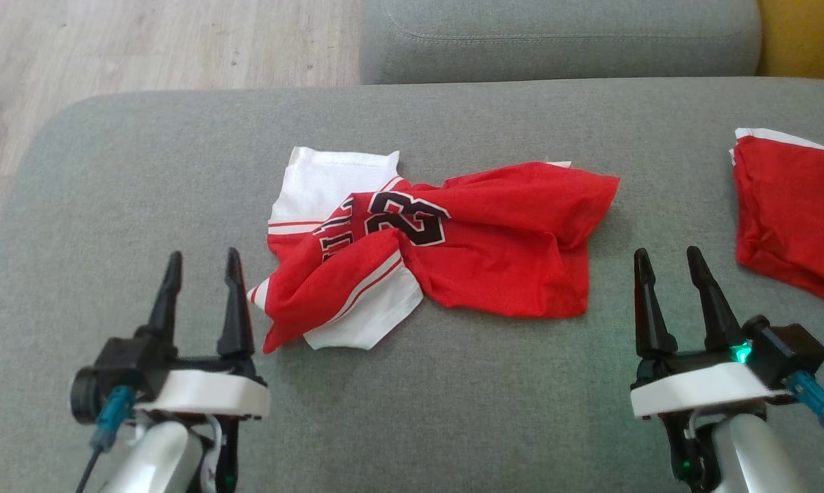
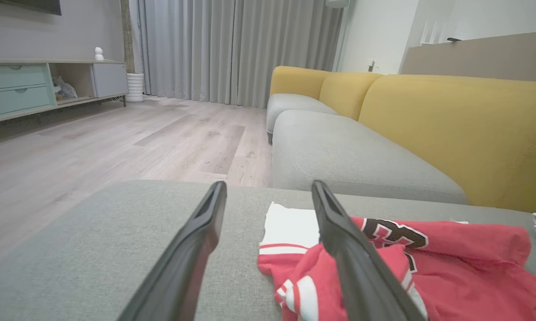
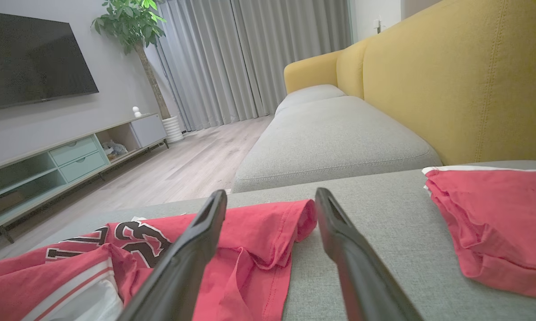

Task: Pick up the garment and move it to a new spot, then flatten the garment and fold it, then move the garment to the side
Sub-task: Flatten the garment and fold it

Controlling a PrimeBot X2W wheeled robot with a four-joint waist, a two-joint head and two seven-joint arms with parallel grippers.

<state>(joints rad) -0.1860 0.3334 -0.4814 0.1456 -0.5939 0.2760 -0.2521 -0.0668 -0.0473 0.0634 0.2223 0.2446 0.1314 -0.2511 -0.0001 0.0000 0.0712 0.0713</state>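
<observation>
A red and white jersey, the garment, lies crumpled in the middle of the grey sofa cushion, its black number showing. My left gripper stands open just left of the garment's near left corner, nothing between its fingers. My right gripper is open too, a short way right of the garment's right edge. In the left wrist view the garment lies right of and behind the right finger of my left gripper. In the right wrist view the garment spreads left behind the fingers of my right gripper.
A second red garment lies folded at the cushion's right edge, also in the right wrist view. Another grey cushion lies beyond, with a yellow backrest. Wooden floor lies past the cushion's left edge.
</observation>
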